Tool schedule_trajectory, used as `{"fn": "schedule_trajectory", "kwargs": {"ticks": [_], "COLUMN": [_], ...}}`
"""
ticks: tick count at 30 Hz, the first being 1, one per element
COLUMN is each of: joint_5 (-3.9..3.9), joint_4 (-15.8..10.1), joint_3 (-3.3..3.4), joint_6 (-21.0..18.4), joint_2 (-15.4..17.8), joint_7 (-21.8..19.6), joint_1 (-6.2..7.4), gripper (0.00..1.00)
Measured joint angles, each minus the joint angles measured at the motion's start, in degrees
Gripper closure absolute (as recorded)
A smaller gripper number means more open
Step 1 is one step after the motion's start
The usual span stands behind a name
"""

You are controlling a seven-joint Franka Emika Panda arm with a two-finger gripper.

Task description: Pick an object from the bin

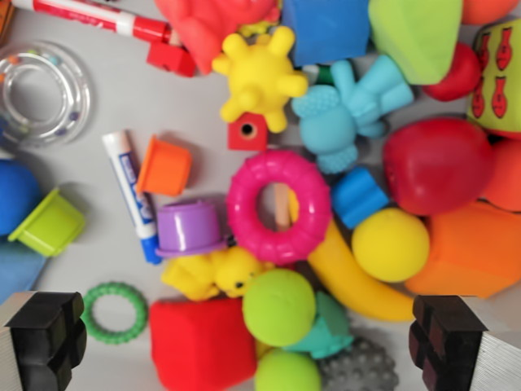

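Looking down, you see the pink ring [279,207] mid-bin, resting on a yellow banana [352,281], a purple cup [190,229] just beside it. Your gripper [248,336] hangs wide open, holding nothing.

Only a pale grey, evenly lit floor surface [98,220] shows; no walls, furniture or windows visible.

The bin [122,98] (pale grey floor) fills the frame, crowded with toys: pink ring [279,207] lying flat at centre, yellow spiked ball [259,77] above it.
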State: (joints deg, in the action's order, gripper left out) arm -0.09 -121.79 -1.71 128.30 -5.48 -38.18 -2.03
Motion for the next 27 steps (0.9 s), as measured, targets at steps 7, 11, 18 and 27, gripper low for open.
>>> {"fn": "schedule_trajectory", "kwargs": {"ticks": [7, 11, 18, 27], "joint_5": [0.0, 0.0, 0.0, -0.23], "joint_4": [-2.5, -4.1, -6.6, -9.7], "joint_3": [-0.26, -0.38, -0.67, -1.1], "joint_6": [3.0, 5.0, 8.4, 13.3], "joint_2": [-0.7, -1.1, -2.3, -4.4], "joint_7": [1.9, 3.1, 5.1, 8.0], "joint_1": [0.3, 0.52, 0.82, 1.26], "gripper": [0.0, 0.0, 0.0, 0.0]}}
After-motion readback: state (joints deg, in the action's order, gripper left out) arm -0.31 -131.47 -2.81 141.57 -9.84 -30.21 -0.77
